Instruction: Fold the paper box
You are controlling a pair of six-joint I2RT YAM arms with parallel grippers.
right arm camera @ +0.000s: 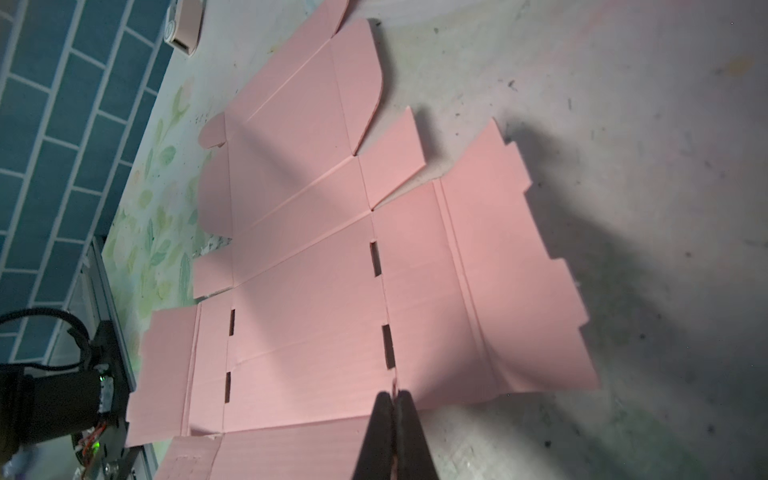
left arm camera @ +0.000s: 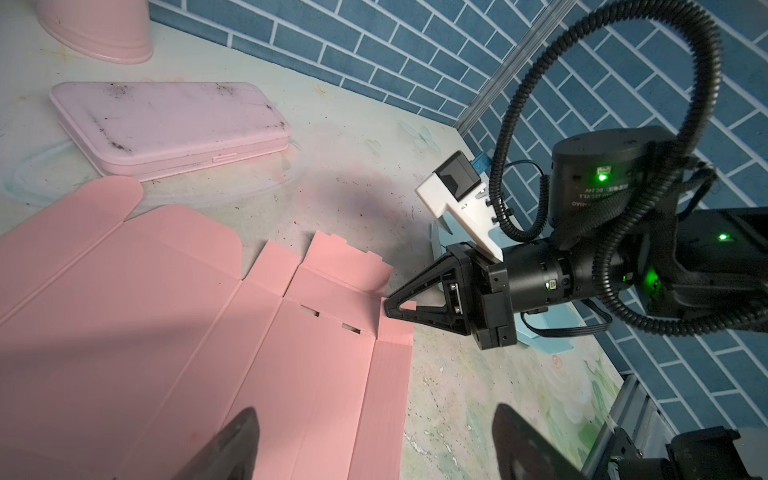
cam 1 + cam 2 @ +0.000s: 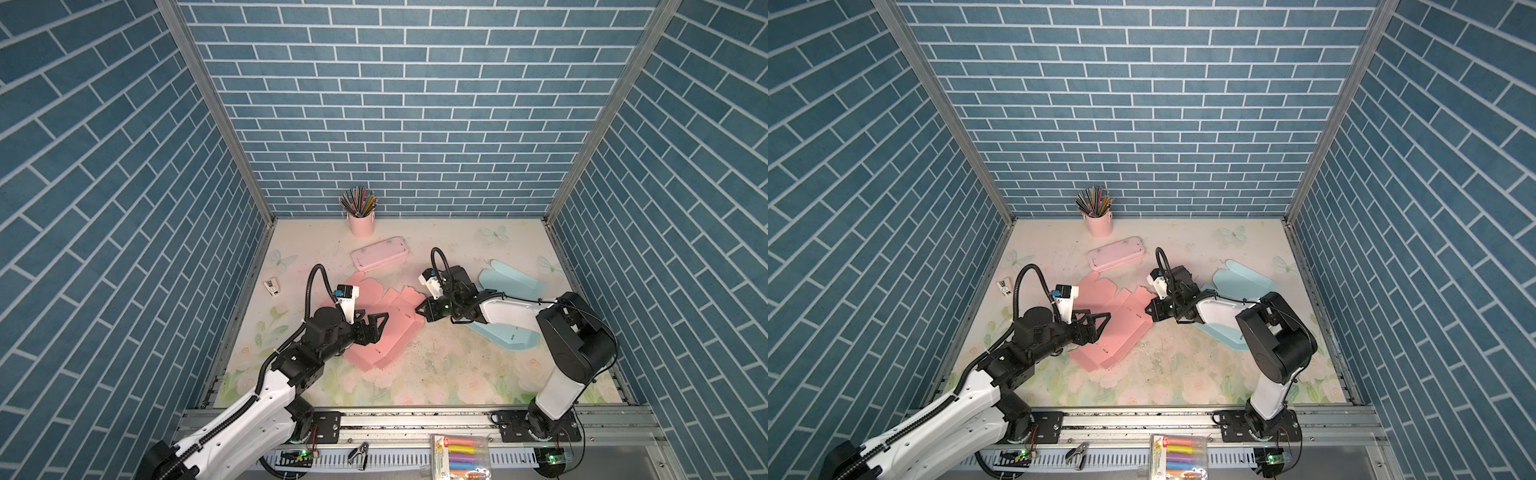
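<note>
The paper box [image 3: 386, 332] [image 3: 1113, 328] is a flat, unfolded pink sheet with creases and slots, lying mid-table. My right gripper [image 3: 417, 309] [image 3: 1147, 309] [image 1: 395, 395] is shut on the sheet's right edge, and a thin pink strip shows between its closed fingers. The left wrist view shows the same gripper [image 2: 388, 301] pinching a flap of the sheet [image 2: 166, 311]. My left gripper [image 3: 370, 328] [image 3: 1096, 324] [image 2: 374, 419] hovers open over the left part of the sheet, holding nothing. The right wrist view shows most of the pink sheet [image 1: 311, 270].
A pink pencil case [image 3: 380, 253] and a pink cup of pencils [image 3: 361, 216] stand behind the sheet. A flat light-blue box sheet [image 3: 511, 286] lies under the right arm. A small white object [image 3: 272, 286] sits at the left, and a marker pack [image 3: 459, 455] lies on the front rail.
</note>
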